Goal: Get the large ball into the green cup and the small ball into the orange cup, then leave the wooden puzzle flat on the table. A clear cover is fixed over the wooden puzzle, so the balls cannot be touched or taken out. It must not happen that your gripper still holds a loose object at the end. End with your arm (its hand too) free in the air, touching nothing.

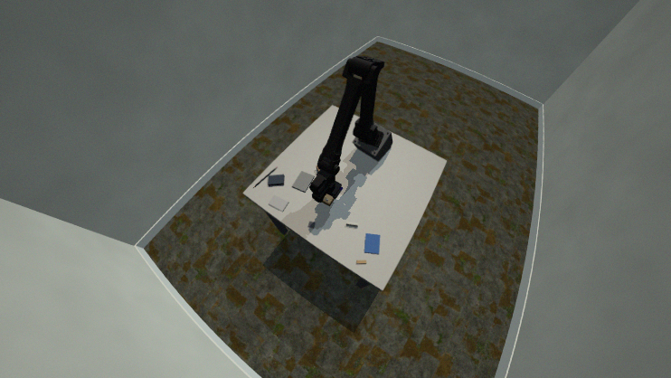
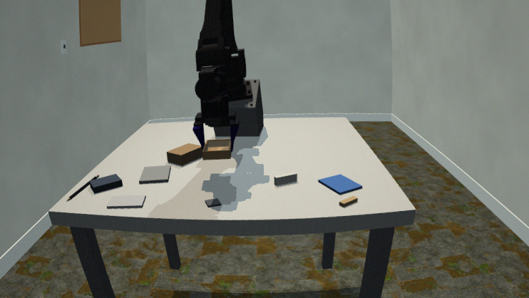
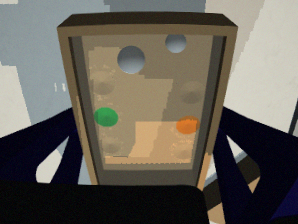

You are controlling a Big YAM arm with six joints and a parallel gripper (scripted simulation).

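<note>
The wooden puzzle (image 3: 148, 96) is a shallow wooden box under a clear cover, seen lengthwise in the wrist view. My gripper (image 3: 147, 112) is shut on its two long sides with dark blue fingers. The large grey ball (image 3: 131, 59) sits near the far end, left of centre. The small grey ball (image 3: 176, 43) sits near the far end, to the right. The green cup (image 3: 105, 117) is at the left, the orange cup (image 3: 188, 125) at the right, both empty. In the exterior view the puzzle (image 2: 217, 148) sits between the fingers (image 2: 216, 137) above the table top. It also shows small in the top view (image 1: 327, 200).
A brown box (image 2: 184, 153) lies just left of the puzzle. A grey tile (image 2: 155, 174), a dark block (image 2: 105, 182), a pencil (image 2: 82, 187) and a pale tile (image 2: 126, 201) lie at the left. A small grey block (image 2: 285, 179), a blue tile (image 2: 339, 184) and a small wooden block (image 2: 348, 200) lie at the right.
</note>
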